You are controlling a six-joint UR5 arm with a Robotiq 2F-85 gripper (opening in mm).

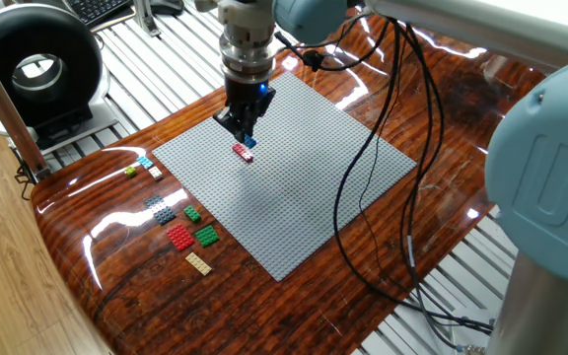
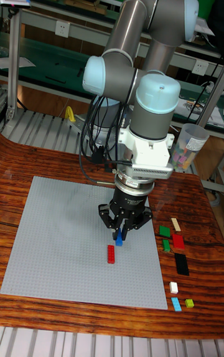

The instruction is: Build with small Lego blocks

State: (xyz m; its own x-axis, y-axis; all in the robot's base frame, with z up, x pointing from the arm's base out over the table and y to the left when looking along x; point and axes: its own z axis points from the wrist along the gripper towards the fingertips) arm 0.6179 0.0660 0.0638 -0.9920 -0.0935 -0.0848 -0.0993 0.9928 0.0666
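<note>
- Polished wood bench (image 1: 106,256) carries a grey baseplate (image 1: 304,197) in the fixed view, with metal slats and a black ring-shaped device (image 1: 33,64) behind it.
- Above the plate, the gripper (image 1: 247,138) pinches a small blue brick (image 1: 249,144) between nearly closed fingers, just over a red brick (image 1: 242,151) sitting on the plate.
- Spare bricks (image 1: 180,222) lie on the wood beside the plate's near-left edge.
- Loose black cables (image 1: 363,168) hang from the arm; judging by this, they might snag or drag pieces.
- From the tall fixed view, the gripper (image 2: 120,236) holds the blue brick (image 2: 118,240) upright above the red brick (image 2: 112,255).
- Risk: studs misaligned on pressing down, so the brick tilts or pops out.
- Shelving and a cup of bricks (image 2: 185,146) stand behind.
</note>
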